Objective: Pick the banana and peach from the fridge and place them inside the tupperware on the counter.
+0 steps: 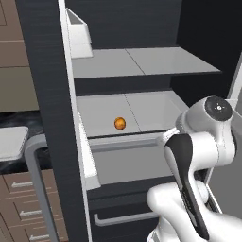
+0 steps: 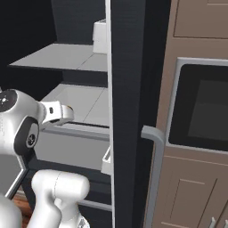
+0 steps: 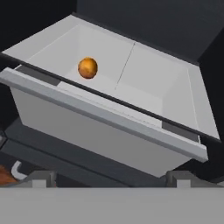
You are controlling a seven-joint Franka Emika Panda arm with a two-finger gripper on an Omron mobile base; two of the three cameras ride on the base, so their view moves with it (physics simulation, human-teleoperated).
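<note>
In the left base view the fridge (image 1: 142, 61) is seen open, its pale grey shelves smooth and flat; the peach (image 1: 120, 123) is seen lying alone on the lower shelf, just behind that shelf's front lip and left of its centre seam; beyond the fridge door, a corner of the tupperware (image 1: 12, 142) is shown resting on the counter (image 1: 19, 120), well apart from the peach; the banana is not made out.

In the right base view the shelves are partly hidden by the door edge; the arm is seen in front of the lower shelf.

In the hand view the peach (image 3: 87, 68) is seen towards the front left of the lower shelf, which is formed as a flat pane over a shallow, hard-walled white bin; the gripper (image 3: 107, 177) is held short of the shelf's front lip, with its fingertips (image 3: 41, 177) set wide apart and nothing between them.

The peach is judged light, round and smooth-skinned, apt to roll on the slick shelf and to bruise if squeezed; it would best be taken across its widest middle, with gentle pressure.
</note>
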